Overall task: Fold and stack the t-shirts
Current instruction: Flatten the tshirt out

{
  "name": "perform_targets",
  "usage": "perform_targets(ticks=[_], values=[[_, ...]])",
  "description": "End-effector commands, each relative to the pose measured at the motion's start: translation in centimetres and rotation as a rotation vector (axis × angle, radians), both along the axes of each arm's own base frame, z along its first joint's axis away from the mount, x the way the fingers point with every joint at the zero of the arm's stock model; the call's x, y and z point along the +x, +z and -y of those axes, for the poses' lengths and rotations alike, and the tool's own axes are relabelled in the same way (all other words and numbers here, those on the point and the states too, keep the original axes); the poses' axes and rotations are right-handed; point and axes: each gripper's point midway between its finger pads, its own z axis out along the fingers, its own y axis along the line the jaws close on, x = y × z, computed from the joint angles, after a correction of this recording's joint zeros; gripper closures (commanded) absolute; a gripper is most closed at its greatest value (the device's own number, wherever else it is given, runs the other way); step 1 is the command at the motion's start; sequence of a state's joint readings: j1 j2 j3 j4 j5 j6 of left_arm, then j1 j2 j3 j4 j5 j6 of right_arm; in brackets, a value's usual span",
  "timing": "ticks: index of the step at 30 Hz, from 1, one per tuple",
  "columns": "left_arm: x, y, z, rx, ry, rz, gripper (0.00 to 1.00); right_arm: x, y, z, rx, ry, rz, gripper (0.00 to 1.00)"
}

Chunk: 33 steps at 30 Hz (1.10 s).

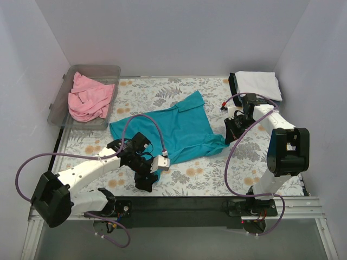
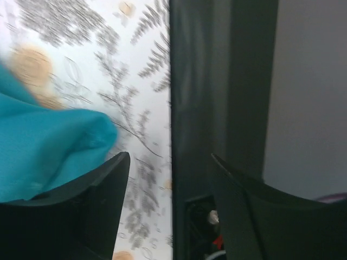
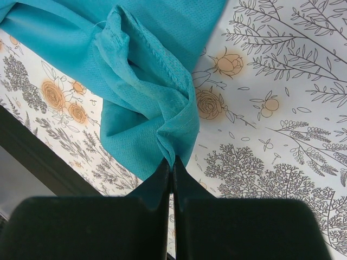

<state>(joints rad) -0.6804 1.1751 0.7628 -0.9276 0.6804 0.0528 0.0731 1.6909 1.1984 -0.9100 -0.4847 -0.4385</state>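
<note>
The teal t-shirt [image 1: 173, 130] lies spread, partly rumpled, on the floral cloth in the middle. My right gripper [image 1: 230, 136] is at its right corner; in the right wrist view the gripper [image 3: 173, 161] is shut on a bunched fold of the teal t-shirt [image 3: 146, 81]. My left gripper [image 1: 145, 185] is at the shirt's near edge. In the left wrist view it [image 2: 171, 162] is open with nothing between the jaws, and the teal cloth [image 2: 49, 146] lies just beside the left finger [image 2: 103, 184]. A pink t-shirt [image 1: 89, 97] lies crumpled in the bin. A folded white t-shirt [image 1: 259, 84] lies at back right.
The clear plastic bin [image 1: 111, 70] stands at the back left. A dark layer [image 1: 232, 84] shows under the white t-shirt. The table's black front edge [image 1: 184, 203] runs just below the left gripper and shows in the left wrist view [image 2: 217, 81]. White walls enclose three sides.
</note>
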Motion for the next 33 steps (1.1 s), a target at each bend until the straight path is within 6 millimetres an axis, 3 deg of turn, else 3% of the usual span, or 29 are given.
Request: perform_targets(ticks=[1, 4, 7, 9, 11, 14, 19, 24, 27, 30, 33], values=[[-1.9, 0.3, -1.0, 0.040, -0.048, -0.004, 0.39, 0.0, 0.3, -0.1, 0.001, 0.014, 0.007, 0.99], [1.1, 3.3, 0.6, -0.031, 0.070, 0.106, 0.45, -0.1, 0.2, 0.0, 0.001, 0.013, 0.005, 0.99], [3.8, 5.0, 0.0, -0.090, 0.153, 0.117, 0.60, -0.2, 0.2, -0.1, 0.004, 0.013, 0.002, 0.99], [6.1, 4.3, -2.0, -0.057, 0.233, 0.105, 0.69, -0.2, 0.1, 0.0, 0.000, 0.013, -0.001, 0.99], [5.9, 2.5, -3.4, 0.004, 0.220, 0.072, 0.73, -0.2, 0.2, 0.0, 0.001, 0.013, 0.002, 0.99], [7.0, 0.8, -3.8, 0.027, 0.283, 0.100, 0.71, -0.2, 0.2, -0.1, 0.004, 0.013, 0.005, 0.99], [7.8, 0.5, -2.4, -0.015, 0.316, 0.050, 0.66, -0.6, 0.0, 0.0, 0.000, 0.017, 0.001, 0.99], [8.0, -1.4, -1.4, 0.010, 0.354, -0.021, 0.53, -0.4, 0.0, -0.1, 0.003, 0.014, -0.003, 0.99], [8.3, -1.4, -0.4, -0.014, 0.373, -0.060, 0.46, -0.3, 0.2, -0.1, 0.004, 0.013, 0.003, 0.99], [8.5, -0.1, 0.8, -0.072, 0.371, -0.100, 0.45, -0.4, 0.1, 0.1, -0.004, 0.015, 0.007, 0.99], [9.1, 0.7, 1.6, -0.108, 0.387, -0.115, 0.57, -0.6, 0.0, 0.1, -0.009, 0.020, 0.004, 0.99]])
